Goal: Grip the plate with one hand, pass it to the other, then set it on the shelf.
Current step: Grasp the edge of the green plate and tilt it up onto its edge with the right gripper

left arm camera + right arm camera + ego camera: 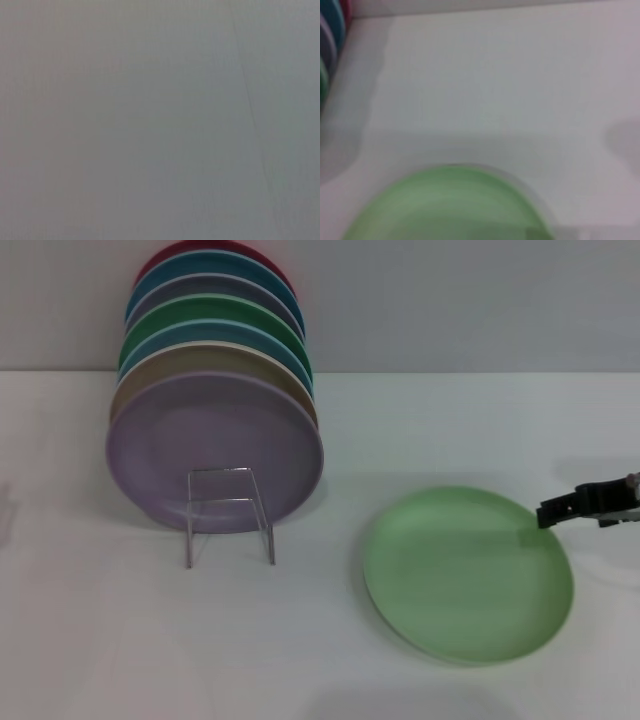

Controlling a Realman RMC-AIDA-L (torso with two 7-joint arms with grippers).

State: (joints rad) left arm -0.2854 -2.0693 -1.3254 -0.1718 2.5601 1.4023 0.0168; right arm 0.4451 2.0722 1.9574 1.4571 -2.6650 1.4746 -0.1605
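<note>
One plate (467,575), thin, stiff and smooth, is best pinched at its right rim; whether the right hand (553,511) beside it is open cannot be told.

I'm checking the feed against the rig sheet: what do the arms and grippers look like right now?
Only the right gripper shows, at the head view's right edge: a black, blocky, jointed piece, with a small light metallic part behind it at the frame edge. No cables or markings are visible. The left arm appears in no view.

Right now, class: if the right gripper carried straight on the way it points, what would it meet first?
Most likely the light green plate: the right gripper points left at the plate's right rim. Its height above the rim is unclear, so it might pass just over it.
</note>
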